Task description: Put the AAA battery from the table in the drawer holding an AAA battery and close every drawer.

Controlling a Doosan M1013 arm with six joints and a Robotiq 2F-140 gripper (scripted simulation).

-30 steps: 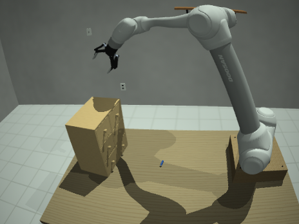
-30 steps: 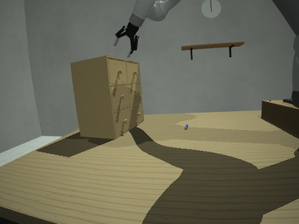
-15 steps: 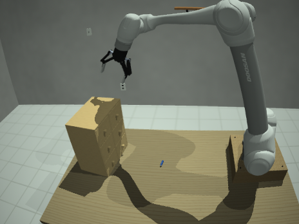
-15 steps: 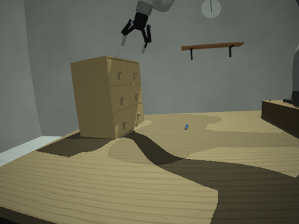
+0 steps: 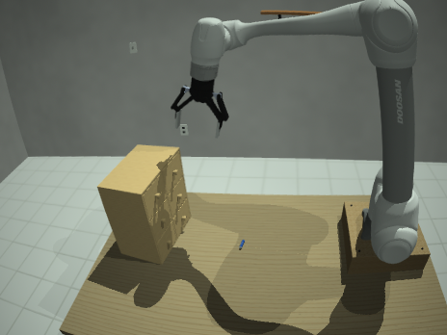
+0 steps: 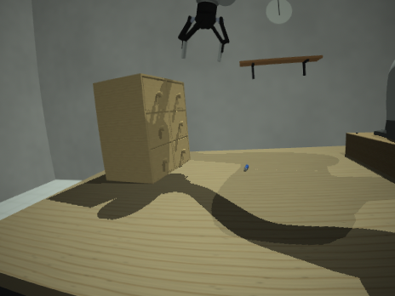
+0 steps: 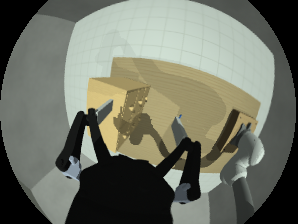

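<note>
1. A tan wooden six-drawer chest [image 5: 130,212] [image 6: 123,132] [image 7: 106,100] is standing on the wooden tabletop [image 5: 270,294] [image 6: 128,247] [image 7: 170,75], drawers closed, contents hidden.
2. A small blue cylindrical battery [image 5: 242,244] [image 6: 246,167] [image 7: 180,116] is lying on the tabletop.
3. The black end effector [image 5: 197,131] [image 6: 202,59] [image 7: 143,113] is hanging wide open, holding nothing.

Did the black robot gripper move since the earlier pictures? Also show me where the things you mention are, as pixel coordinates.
Yes. The black two-fingered gripper [image 5: 197,126] [image 6: 202,54] [image 7: 143,113] moved right, away from above the light wooden chest [image 5: 129,217] [image 6: 123,132] [image 7: 106,100], in the exterior view.
</note>
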